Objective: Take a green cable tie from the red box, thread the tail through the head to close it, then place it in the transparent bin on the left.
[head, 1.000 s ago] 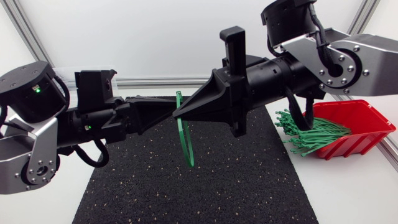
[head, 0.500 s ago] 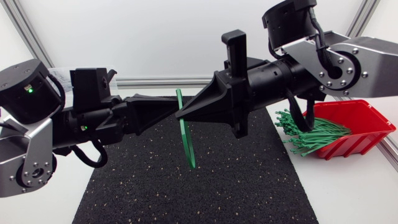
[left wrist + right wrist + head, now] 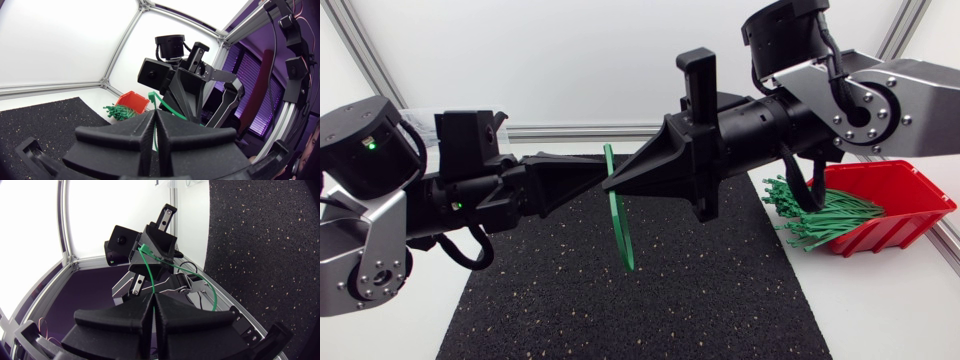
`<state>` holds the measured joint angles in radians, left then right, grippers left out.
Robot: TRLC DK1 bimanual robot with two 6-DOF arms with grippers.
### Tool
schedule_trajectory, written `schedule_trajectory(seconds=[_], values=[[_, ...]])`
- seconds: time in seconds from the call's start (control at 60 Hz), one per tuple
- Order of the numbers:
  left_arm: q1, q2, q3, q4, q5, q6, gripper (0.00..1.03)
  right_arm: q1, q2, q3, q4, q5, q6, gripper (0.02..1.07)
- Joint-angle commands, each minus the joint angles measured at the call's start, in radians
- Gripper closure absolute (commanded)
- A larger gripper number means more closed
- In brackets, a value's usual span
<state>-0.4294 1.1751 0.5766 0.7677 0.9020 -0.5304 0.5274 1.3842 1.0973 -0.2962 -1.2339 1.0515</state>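
Two grippers meet tip to tip above the black mat (image 3: 620, 310), and one green cable tie (image 3: 618, 225) is pinched between them. The left gripper (image 3: 598, 172) is closed narrowly on the tie's upper part, and the right gripper (image 3: 612, 180) is clamped on it from the opposite side. The left wrist view shows the left fingers pressed together with the green strip running up between them. The right wrist view shows the same for the right pair, the tie arching away ahead of the tips. Below the grippers the tie hangs in a curve, clear of the mat. One red box (image 3: 910, 200) stands on the table (image 3: 880, 310) by the mat's right edge. It holds a bundle of green ties (image 3: 820, 215) too many to count, their ends spilling over its open front toward the mat. Compared with a second ago, the hanging tie has kept nearly the same narrow loop shape, and the left arm sits slightly higher. Over the last half second nothing visibly shifts.
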Motion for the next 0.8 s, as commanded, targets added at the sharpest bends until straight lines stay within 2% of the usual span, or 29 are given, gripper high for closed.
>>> schedule_trajectory(seconds=[0.0,0.483,0.783], values=[[0.008,0.024,0.017,0.010,-0.005,-0.017,0.99,0.000,0.007,-0.027,-0.001,0.001,0.010,1.01],[0.017,0.038,0.028,0.008,-0.005,-0.019,0.99,0.002,-0.002,-0.027,0.000,0.001,0.010,1.01],[-0.008,0.038,-0.003,0.007,-0.005,-0.020,0.99,0.002,-0.011,-0.030,0.005,0.002,0.008,1.01]])
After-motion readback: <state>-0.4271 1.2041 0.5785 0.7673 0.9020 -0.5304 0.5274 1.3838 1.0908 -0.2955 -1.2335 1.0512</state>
